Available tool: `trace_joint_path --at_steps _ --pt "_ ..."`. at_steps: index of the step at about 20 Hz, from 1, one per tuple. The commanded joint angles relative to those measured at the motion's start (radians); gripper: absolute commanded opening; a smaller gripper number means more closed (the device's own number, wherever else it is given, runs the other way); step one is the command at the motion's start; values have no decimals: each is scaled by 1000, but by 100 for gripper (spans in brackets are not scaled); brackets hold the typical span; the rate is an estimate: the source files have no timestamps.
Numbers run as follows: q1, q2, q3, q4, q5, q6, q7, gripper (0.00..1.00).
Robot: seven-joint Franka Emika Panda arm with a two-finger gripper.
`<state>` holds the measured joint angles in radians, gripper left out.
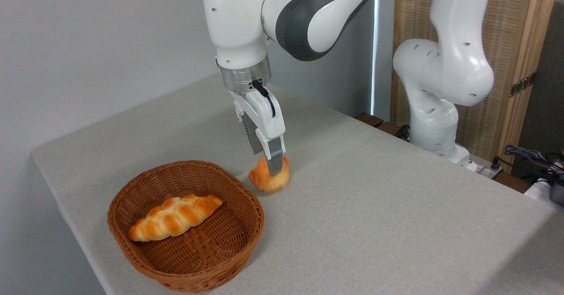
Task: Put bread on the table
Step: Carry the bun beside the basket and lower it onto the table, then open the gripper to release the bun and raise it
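Bread [269, 178], a small orange-golden bun with a lumpy top and paler base, sits near the middle of the frame, a little left of centre and just beyond the right rim of the basket [132, 251]. It looks slightly blurred. The gripper [274, 165] comes down on it from above, opening around the bun: one grey finger [275, 156] lies across the bun's near face, while the other is hidden behind it. Whether the bun's base touches the table [374, 207] or hangs just above it cannot be told; it is at or very close to the cloth, outside the basket.

The basket, brown wicker with a rounded rim, stands in the lower left of the frame on the table. Inside it lies a long braided golden loaf [174, 218], running from lower left to upper right across the basket floor.

The table fills most of the lower frame, covered in a light grey-beige cloth with a rounded corner at the left.

The arm [308, 17], white with dark grey joints, enters from the top centre and bends down to the gripper; its base column [440, 88] stands at the upper right, past the far edge of the table. Behind the base is a wooden, woven-panel screen [511, 31], and dark cables [528, 158] lie at the right edge. A plain pale wall fills the upper left.
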<state>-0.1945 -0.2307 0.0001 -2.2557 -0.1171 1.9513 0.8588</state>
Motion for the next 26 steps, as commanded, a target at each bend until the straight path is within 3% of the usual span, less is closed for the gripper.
trace_joint_path --at_steps 1,7,11,14,20,24,26 --pt "-13 -13 9 2 11 -18 3 100" --pt "-11 -18 15 47 5 -38 -3 100" --pt "-2 -15 21 180 4 -158 -17 100" --pt "0 -3 41 275 11 -169 -107 100" --pt "15 143 90 568 14 -296 -126 100" --pt "40 191 89 659 17 -327 -165 100" --pt "40 206 81 691 46 -365 -178 100"
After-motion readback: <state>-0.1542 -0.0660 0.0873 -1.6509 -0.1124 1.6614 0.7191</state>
